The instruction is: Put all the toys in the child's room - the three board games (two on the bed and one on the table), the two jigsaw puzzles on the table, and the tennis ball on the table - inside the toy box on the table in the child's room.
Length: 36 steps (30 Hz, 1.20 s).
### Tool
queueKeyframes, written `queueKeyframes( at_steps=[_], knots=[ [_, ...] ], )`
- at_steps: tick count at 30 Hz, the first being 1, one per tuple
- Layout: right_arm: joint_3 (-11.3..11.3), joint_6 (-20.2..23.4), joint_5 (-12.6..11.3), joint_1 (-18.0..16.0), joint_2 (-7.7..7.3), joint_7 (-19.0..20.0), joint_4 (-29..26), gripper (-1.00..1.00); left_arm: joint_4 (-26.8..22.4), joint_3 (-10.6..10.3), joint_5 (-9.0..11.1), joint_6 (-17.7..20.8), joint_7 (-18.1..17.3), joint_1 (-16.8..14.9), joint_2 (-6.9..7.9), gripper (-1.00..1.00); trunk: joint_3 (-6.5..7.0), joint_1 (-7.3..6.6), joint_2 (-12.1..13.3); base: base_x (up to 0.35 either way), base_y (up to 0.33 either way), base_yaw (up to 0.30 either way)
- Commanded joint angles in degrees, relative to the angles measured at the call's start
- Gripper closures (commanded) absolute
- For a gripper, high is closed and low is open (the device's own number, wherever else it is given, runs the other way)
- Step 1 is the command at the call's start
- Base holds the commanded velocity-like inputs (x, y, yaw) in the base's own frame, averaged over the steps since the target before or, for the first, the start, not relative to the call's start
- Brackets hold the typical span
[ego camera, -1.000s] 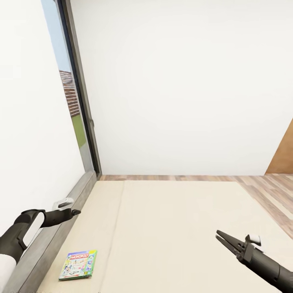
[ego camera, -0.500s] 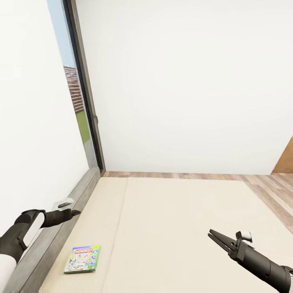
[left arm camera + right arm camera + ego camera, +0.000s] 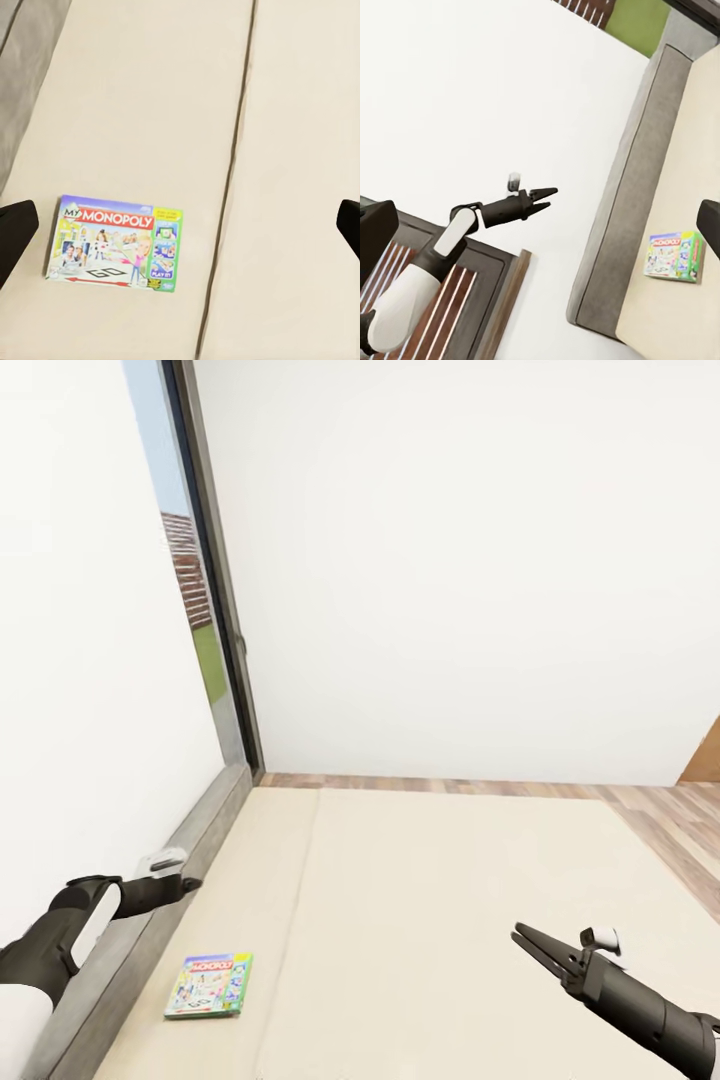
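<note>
1. The green Monopoly board game point(image 3: 209, 985) lies flat on the cream bed point(image 3: 430, 920), at about 7 o'clock in the head view, close to the grey side frame point(image 3: 150, 930) but not touching it.
2. In the left wrist view the board game point(image 3: 114, 243) sits printed face up, apart from the long seam point(image 3: 229, 180) that runs down the mattress.
3. The left gripper point(image 3: 190, 882) hangs at about 8 o'clock in the head view, over the grey side frame, above and clear of the game; nothing is between its fingers.
4. From the right wrist view the left gripper point(image 3: 547, 196) shows its fingers point(image 3: 542, 192) spread wide open, holding nothing.
5. The right gripper point(image 3: 524, 941) is at about 4 o'clock in the head view, over bare mattress and well apart from the game; its fingers point(image 3: 540, 937) are spread into a narrow V and empty.
6. Behind the bed, at 12 o'clock, a strip of wood-plank floor point(image 3: 450, 787) meets a white wall point(image 3: 460, 560).
7. At about 10 o'clock a tall window point(image 3: 195, 610) with a dark frame gives onto grass and a brick building.
8. At 3 o'clock a sliver of wood-panel door point(image 3: 705, 758) shows at the edge of the head view.
</note>
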Motion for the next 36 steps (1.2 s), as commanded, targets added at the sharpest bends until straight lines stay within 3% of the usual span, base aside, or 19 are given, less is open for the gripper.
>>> queueKeyframes(
  at_steps=[1, 10, 20, 36],
  knots=[
    [0.0, 0.2, 0.0, 0.0, -0.01, 0.1, 0.0, -1.00, 0.0, 0.2, -0.2, 0.3, -0.3, 0.0, -0.09, -1.00, -0.21, 0.03, -0.1, 0.000, 0.000, -0.069],
    [-0.5, 0.1, 0.0, 0.3, 0.02, 0.2, -0.1, -1.00, 0.0, 0.2, -0.8, 0.0, -0.3, 0.0, -0.34, -1.00, -0.67, 0.03, -0.1, 0.000, 0.000, -0.047],
    [-2.6, 0.1, -0.1, 0.7, 0.24, 0.6, -0.1, -1.00, 0.0, 0.2, -1.0, 0.0, -0.3, 0.0, -0.41, -1.00, -0.96, 0.03, -0.1, 0.000, 0.000, -0.027],
    [-2.8, 0.2, -0.1, 0.8, 0.17, 0.7, -0.1, -1.00, 0.0, 0.2, -1.0, -0.1, -0.3, 0.0, -0.40, -1.00, -2.21, 0.03, -0.1, 0.000, 0.000, -0.114]
  ],
)
